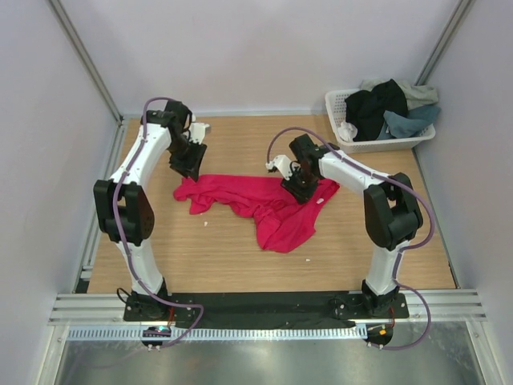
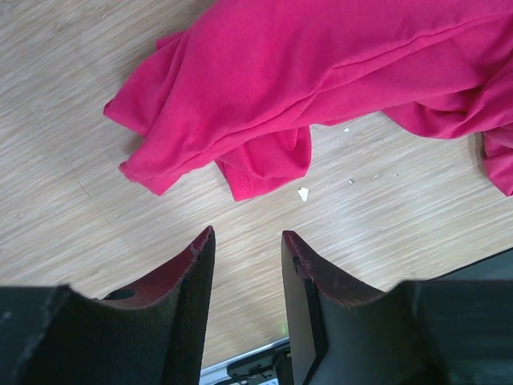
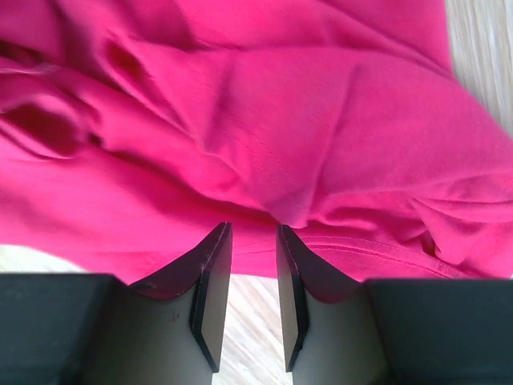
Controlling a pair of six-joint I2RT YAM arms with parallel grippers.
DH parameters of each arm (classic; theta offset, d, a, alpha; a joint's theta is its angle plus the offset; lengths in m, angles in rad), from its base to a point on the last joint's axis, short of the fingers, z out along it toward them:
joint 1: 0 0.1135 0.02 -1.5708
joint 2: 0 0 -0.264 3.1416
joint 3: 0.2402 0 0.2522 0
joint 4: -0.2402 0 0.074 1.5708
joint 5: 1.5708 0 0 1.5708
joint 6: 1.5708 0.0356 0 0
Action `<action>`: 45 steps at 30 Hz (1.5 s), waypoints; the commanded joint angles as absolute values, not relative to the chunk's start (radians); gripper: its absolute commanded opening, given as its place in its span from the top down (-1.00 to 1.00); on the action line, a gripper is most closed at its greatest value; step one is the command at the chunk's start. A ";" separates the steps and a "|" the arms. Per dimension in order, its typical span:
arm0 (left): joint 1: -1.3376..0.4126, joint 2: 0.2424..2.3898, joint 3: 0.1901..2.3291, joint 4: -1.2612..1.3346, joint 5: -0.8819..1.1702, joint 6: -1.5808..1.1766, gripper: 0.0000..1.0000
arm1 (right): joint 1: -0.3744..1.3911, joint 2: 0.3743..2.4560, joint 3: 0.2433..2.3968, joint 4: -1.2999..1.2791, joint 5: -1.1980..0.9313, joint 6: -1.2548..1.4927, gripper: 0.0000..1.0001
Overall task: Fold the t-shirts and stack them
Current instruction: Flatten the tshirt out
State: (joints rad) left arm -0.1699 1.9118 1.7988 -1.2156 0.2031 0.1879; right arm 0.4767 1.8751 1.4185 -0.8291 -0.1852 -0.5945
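A crimson-pink t-shirt [image 1: 264, 204] lies crumpled across the middle of the wooden table. It shows in the left wrist view [image 2: 304, 80] and fills the right wrist view [image 3: 264, 120]. My left gripper [image 1: 187, 167] is open and empty just beyond the shirt's left end, its fingertips [image 2: 204, 241] above bare wood. My right gripper [image 1: 295, 189] is open and low over the shirt's right part, its fingertips [image 3: 220, 234] at the cloth's edge with nothing between them. Black, slate-blue and pale grey-green shirts [image 1: 385, 108] are heaped in the basket.
A white lattice basket [image 1: 381, 144] stands at the table's far right corner. Small white specks [image 2: 303, 193] lie on the wood near the shirt. Pale walls close in the table at the back and sides. A black base rail [image 1: 264, 305] runs along the near edge.
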 commanded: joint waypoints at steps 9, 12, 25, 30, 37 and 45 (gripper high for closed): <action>-0.170 1.850 1.807 -1.212 0.169 0.199 0.18 | 0.413 1.870 1.351 -0.678 -0.160 -0.638 0.31; -0.172 1.853 1.816 -1.216 0.164 0.204 0.18 | 0.410 1.890 1.354 -0.663 -0.170 -0.635 0.31; -0.172 1.861 1.812 -1.213 0.138 0.210 0.17 | 0.396 1.934 1.385 -0.698 -0.222 -0.661 0.48; -0.172 1.876 1.822 -1.212 0.144 0.210 0.17 | 0.393 1.878 1.388 -0.663 -0.215 -0.641 0.97; -0.172 1.914 1.806 -1.181 0.130 0.221 0.17 | 0.394 1.749 1.488 -0.698 -0.201 -0.643 0.98; -0.141 1.989 1.784 -1.060 0.135 0.213 0.10 | 0.394 1.733 1.617 -0.749 -0.146 -0.629 0.98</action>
